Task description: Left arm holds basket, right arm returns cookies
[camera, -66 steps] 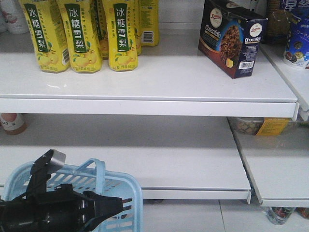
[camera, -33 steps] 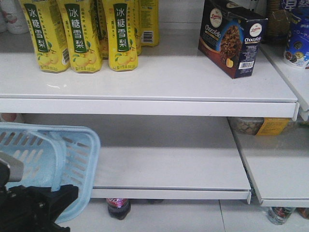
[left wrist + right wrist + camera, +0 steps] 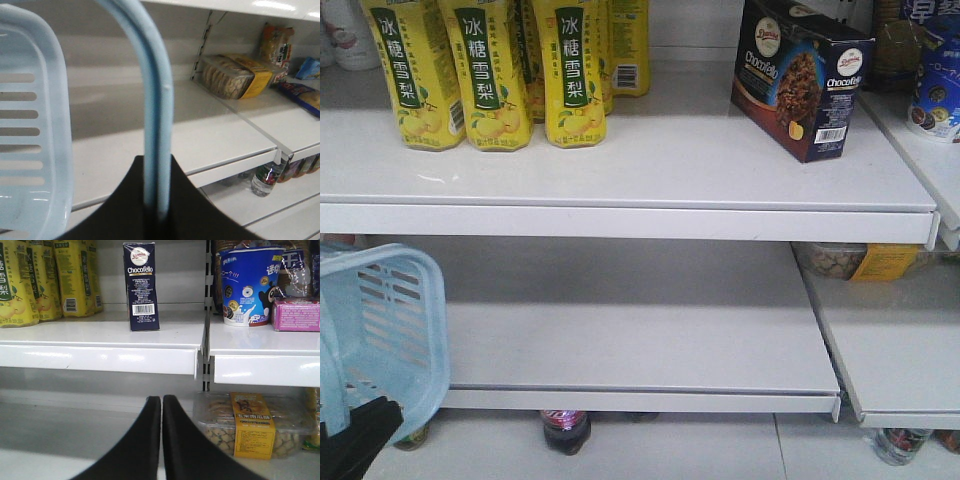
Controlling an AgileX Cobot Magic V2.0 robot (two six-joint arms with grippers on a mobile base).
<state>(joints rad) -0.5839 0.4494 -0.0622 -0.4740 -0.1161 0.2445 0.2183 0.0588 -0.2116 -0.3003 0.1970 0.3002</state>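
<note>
The dark navy cookies box (image 3: pixel 802 77) stands upright on the upper shelf at the right, also seen end-on in the right wrist view (image 3: pixel 141 286). The light blue basket (image 3: pixel 380 330) hangs at the lower left, tipped on its side. My left gripper (image 3: pixel 157 210) is shut on the basket's pale blue handle (image 3: pixel 152 95), and its slotted wall (image 3: pixel 27 130) fills the left of that view. A black part of the left arm (image 3: pixel 355 445) shows at the bottom left corner. My right gripper (image 3: pixel 161 402) is shut with nothing in it, low and in front of the lower shelf.
Yellow pear-drink bottles (image 3: pixel 485 65) stand at the upper shelf's left. A blue cup (image 3: pixel 250 285) and pink box (image 3: pixel 297 313) sit on the neighbouring shelf. A clear cookie tub with a yellow label (image 3: pixel 252 425) lies on the lower right shelf. Bottles (image 3: pixel 565 430) stand on the floor.
The basket and left arm have swung left, from the lower left to the left edge. The cookies box has not moved.
</note>
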